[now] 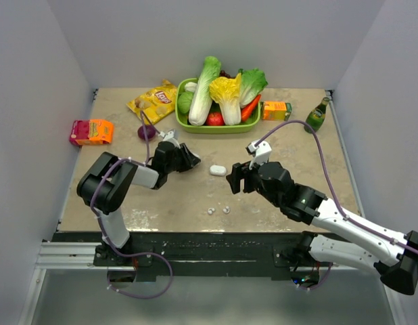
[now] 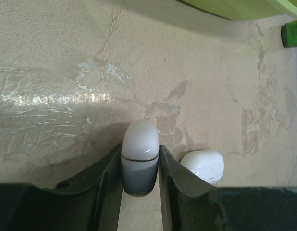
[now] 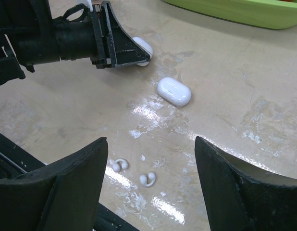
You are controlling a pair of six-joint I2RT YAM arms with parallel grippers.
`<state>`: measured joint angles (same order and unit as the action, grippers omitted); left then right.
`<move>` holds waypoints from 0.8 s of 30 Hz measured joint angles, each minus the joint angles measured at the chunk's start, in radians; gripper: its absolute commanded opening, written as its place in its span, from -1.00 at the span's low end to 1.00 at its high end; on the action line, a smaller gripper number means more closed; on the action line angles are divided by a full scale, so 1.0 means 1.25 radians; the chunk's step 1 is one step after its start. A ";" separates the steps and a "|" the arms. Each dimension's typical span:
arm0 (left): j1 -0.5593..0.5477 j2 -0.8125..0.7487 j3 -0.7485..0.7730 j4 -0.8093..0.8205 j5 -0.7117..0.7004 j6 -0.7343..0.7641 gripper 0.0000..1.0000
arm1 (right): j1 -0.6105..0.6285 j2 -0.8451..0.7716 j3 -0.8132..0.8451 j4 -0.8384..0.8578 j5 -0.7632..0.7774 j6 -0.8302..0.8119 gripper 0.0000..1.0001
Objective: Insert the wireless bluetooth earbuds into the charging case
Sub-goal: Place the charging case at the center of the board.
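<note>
Our left jaws are clenched on a white charging case [image 2: 139, 154], one finger on each long flank. Its long axis runs straight out between the fingers, and the seam across it suggests the lid is closed. Our right jaws stand wide apart and carry nothing, hovering over the table [image 1: 297, 149].

Between the two sets of jaws a second white case [image 3: 174, 91] lies flat on the table, touching neither.

The wireless bluetooth earbuds [image 3: 120, 165] lie loose on the table near its front edge. They are two small white pieces close together, each looking like a pair of joined beads, and none is in a case. In the right wrist view they sit low between the spread fingers, toward the left one, so they lie below the right jaws and back toward the arm bases.

We judge the right arm [image 1: 310, 203] both the nearer and the free one. The pick turns on bringing those jaws down and back toward the front edge, over pieces far smaller than a finger.
</note>
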<state>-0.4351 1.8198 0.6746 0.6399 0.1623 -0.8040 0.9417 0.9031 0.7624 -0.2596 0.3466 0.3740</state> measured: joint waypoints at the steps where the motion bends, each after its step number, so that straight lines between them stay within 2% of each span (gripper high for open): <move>1: 0.001 0.000 0.002 -0.003 0.000 -0.001 -0.14 | 0.000 0.000 0.000 0.000 0.000 0.000 0.56; 7: 0.015 -0.013 0.002 -0.020 0.000 -0.019 0.07 | 0.000 0.000 0.000 0.000 0.002 0.001 0.69; 12: 0.046 -0.085 -0.030 -0.100 -0.033 -0.016 0.10 | 0.000 0.000 0.000 0.000 0.005 0.006 0.78; 13: 0.050 -0.106 -0.035 -0.128 -0.049 -0.012 0.17 | 0.000 0.000 -0.001 0.000 0.007 0.007 0.83; 14: 0.052 -0.128 -0.039 -0.163 -0.071 -0.009 0.18 | 0.000 0.000 -0.002 0.001 0.009 0.008 0.96; 15: 0.054 -0.152 -0.044 -0.198 -0.092 -0.005 0.28 | 0.000 0.000 -0.004 0.003 0.014 0.009 0.96; 16: 0.055 -0.176 -0.047 -0.233 -0.114 -0.004 0.93 | 0.000 0.000 -0.007 0.005 0.019 0.012 0.96; 17: 0.055 -0.203 -0.051 -0.262 -0.132 -0.005 0.99 | 0.000 -0.002 -0.016 0.016 0.025 0.015 0.96; 20: 0.055 -0.289 -0.076 -0.294 -0.162 -0.027 1.00 | 0.000 -0.010 -0.048 0.037 0.049 0.031 0.96; 24: 0.045 -0.398 -0.183 -0.182 -0.137 -0.058 1.00 | 0.000 -0.022 -0.081 0.055 0.080 0.065 0.96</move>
<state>-0.3794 1.3220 0.4461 0.4118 -0.0086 -0.8764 0.9417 0.8757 0.6617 -0.1905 0.4461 0.4549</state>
